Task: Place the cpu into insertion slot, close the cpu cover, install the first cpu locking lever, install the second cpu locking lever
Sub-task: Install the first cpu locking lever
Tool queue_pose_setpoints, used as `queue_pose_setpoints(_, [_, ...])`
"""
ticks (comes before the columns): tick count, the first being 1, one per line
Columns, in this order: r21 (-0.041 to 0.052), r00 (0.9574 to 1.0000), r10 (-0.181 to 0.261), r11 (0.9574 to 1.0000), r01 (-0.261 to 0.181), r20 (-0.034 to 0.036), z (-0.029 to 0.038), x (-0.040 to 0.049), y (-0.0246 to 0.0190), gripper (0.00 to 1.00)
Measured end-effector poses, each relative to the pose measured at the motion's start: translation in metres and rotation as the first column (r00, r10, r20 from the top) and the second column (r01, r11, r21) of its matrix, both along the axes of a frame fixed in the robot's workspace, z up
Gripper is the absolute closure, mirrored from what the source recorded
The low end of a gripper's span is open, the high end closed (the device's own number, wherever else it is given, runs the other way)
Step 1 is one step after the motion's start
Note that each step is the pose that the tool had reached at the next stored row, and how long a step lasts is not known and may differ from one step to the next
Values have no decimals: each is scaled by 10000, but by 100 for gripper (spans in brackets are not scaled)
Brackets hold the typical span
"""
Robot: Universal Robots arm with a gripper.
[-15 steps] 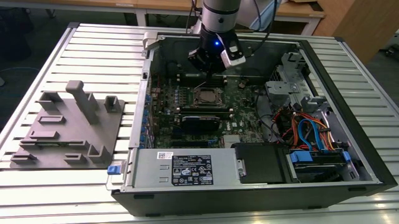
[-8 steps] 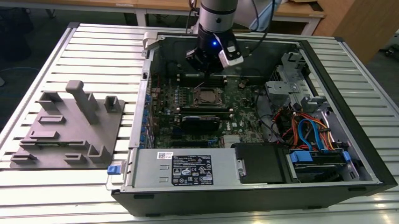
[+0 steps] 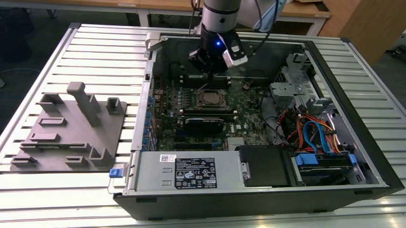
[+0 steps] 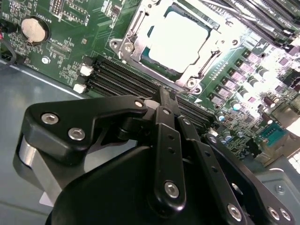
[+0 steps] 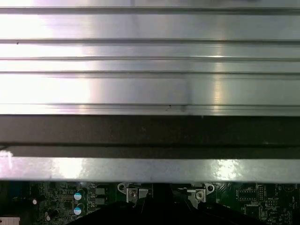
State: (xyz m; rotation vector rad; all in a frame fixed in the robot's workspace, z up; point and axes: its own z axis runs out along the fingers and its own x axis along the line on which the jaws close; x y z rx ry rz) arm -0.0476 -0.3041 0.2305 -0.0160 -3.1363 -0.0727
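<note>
Silver cpu point(image 4: 180, 40) flat (square) in insertion slot point(image 4: 133, 44).

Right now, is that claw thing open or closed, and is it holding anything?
Gripper: shut, fingers pressed together with nothing visible between them, hovering beside the cpu, which sits in its socket.

You have the open computer case point(image 3: 355, 156) lying on the slatted table point(image 3: 57, 190) | the fixture plate point(image 3: 66, 133) sits on the table at the exterior view's left of it | the motherboard point(image 3: 190, 128) lies in the case | the cpu point(image 4: 177, 40) sits in the insertion slot point(image 3: 211, 98) | the cpu cover point(image 4: 133, 35) frames it | the gripper point(image 3: 212, 64) hangs above the board behind the slot | the drive bay point(image 3: 323, 164) and cables point(image 3: 311, 130) are at the right.
</note>
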Motion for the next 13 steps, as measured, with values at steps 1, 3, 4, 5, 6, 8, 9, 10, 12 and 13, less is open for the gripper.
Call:
queue_pose_setpoints(1, [0,10000,4,10000,-4,0,-4,1,8,90])
queue_pose_setpoints(3, [1,10000,8,10000,-8,-1,-14,9,21,90])
queue_pose_setpoints(4, [0,10000,9,10000,-9,-1,-19,16,26,90])
queue_pose_setpoints(5, [0,10000,8,10000,-8,-1,-25,24,32,90])
queue_pose_setpoints(6, [1,10000,8,10000,-8,0,-31,33,36,90])
queue_pose_setpoints(8, [2,10000,8,10000,-8,1,-44,50,42,90])
queue_pose_setpoints(9, [1,10000,8,10000,-8,0,-50,57,44,90])
queue_pose_setpoints(10, [1,10000,8,10000,-8,0,-57,64,45,90])
queue_pose_setpoints(12, [1,10000,8,10000,-8,0,-72,74,47,90])
queue_pose_setpoints(13, [1,10000,8,10000,-8,0,-79,79,48,90])
